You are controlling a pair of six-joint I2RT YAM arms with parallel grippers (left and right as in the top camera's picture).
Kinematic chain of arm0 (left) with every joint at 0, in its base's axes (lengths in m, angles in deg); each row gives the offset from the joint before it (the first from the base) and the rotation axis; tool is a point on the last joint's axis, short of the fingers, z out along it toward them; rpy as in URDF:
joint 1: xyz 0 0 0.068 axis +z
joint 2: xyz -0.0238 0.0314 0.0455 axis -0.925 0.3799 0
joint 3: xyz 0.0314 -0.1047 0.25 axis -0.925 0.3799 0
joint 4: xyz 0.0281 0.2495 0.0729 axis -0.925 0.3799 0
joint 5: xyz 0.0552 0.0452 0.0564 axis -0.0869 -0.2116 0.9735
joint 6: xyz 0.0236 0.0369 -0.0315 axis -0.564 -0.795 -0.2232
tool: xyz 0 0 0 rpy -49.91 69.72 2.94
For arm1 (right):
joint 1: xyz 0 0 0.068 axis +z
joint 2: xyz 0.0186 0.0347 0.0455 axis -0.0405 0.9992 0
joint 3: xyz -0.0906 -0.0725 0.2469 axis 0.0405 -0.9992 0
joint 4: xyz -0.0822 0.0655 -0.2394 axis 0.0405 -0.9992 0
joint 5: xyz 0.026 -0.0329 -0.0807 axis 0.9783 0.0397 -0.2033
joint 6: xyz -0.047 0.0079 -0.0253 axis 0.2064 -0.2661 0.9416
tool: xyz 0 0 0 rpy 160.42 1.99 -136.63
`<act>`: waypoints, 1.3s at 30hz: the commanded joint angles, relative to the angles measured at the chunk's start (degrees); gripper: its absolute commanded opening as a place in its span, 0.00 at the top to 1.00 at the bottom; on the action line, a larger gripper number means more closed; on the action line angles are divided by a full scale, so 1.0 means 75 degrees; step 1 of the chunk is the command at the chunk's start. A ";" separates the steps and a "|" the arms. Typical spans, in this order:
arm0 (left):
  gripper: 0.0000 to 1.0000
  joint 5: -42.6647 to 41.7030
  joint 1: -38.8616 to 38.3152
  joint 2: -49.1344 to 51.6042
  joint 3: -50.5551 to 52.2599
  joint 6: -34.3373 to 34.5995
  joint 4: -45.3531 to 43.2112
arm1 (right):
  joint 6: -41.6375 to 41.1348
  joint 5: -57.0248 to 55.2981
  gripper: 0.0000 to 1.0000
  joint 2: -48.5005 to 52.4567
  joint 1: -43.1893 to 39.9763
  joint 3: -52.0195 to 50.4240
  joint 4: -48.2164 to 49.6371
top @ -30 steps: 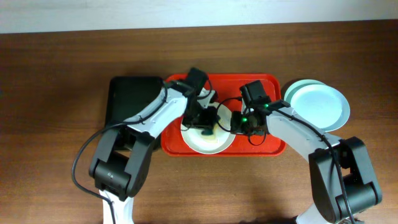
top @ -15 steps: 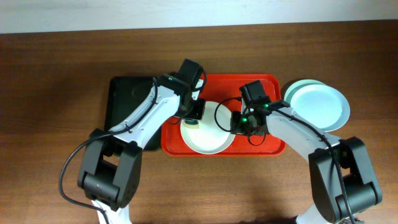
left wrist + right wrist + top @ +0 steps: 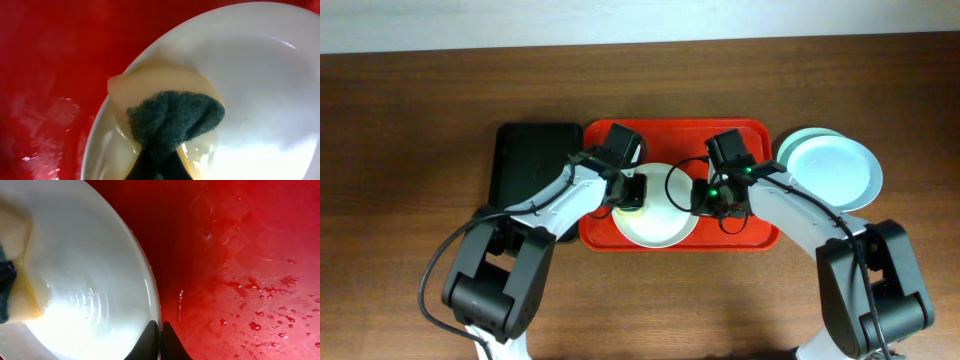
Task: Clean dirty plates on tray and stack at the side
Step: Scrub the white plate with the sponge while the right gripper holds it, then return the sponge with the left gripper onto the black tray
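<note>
A white plate [image 3: 655,215] lies on the red tray [image 3: 760,235]. My left gripper [image 3: 631,193] is shut on a green-and-yellow sponge [image 3: 172,117] that presses on the plate's left edge [image 3: 260,75]. My right gripper [image 3: 704,199] is shut on the plate's right rim [image 3: 150,305], its two fingertips [image 3: 160,340] pinching the rim. Two pale blue plates [image 3: 830,170] sit stacked on the table right of the tray.
A black tray [image 3: 525,160] lies on the table left of the red tray. The red tray's floor is wet with droplets [image 3: 250,315]. The wooden table [image 3: 400,220] extends on both sides.
My left gripper with the sponge has moved from the plate's middle up and left, then settled at the plate's left edge. The right gripper has not moved.
</note>
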 commanded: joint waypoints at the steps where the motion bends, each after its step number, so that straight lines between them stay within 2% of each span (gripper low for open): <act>1: 1.00 -0.1276 -0.0487 0.0210 0.0338 0.0210 -0.0338 | -0.0035 0.0131 0.95 -0.0017 0.0050 -0.0061 0.0041; 8: 1.00 -0.2567 -0.0766 0.0201 0.0268 0.0204 -0.1422 | -0.0032 0.0131 0.95 -0.0017 0.0050 -0.0061 0.0038; 11: 1.00 -0.1769 -0.0580 0.0093 -0.0122 0.0117 -0.0731 | -0.0029 0.0128 0.95 -0.0017 0.0050 -0.0061 0.0038; 15: 1.00 -0.0274 -0.0096 -0.0376 -0.0906 -0.0679 0.0793 | -0.0032 -0.0017 0.95 -0.0017 0.0050 -0.0061 0.0035; 19: 1.00 -0.0216 0.0300 -0.0944 -0.1396 -0.1160 0.1716 | -0.0035 -0.0070 0.95 -0.0017 0.0050 -0.0061 0.0041; 21: 1.00 0.0166 0.0493 -0.1268 -0.1463 -0.1212 0.1993 | -0.0035 -0.0070 0.95 -0.0017 0.0050 -0.0061 0.0038; 23: 1.00 0.0711 0.0659 -0.1454 -0.1463 -0.1209 0.2162 | -0.0035 -0.0070 0.94 -0.0017 0.0050 -0.0061 0.0038; 24: 1.00 0.1160 0.0816 -0.1536 -0.1463 -0.1209 0.2288 | -0.0032 -0.0070 0.88 -0.0017 0.0050 -0.0061 0.0038; 28: 1.00 0.1999 0.1486 -0.1524 -0.1454 -0.1209 0.2699 | -0.0032 -0.0070 0.83 -0.0017 0.0050 -0.0061 0.0038; 32: 1.00 0.2037 0.2396 -0.1384 -0.1408 -0.1215 0.2838 | -0.0035 -0.0070 0.80 -0.0017 0.0050 -0.0061 0.0038; 39: 1.00 0.2037 0.3107 -0.0391 -0.1224 -0.1244 0.2634 | -0.0032 -0.0073 0.77 -0.0017 0.0050 -0.0061 0.0035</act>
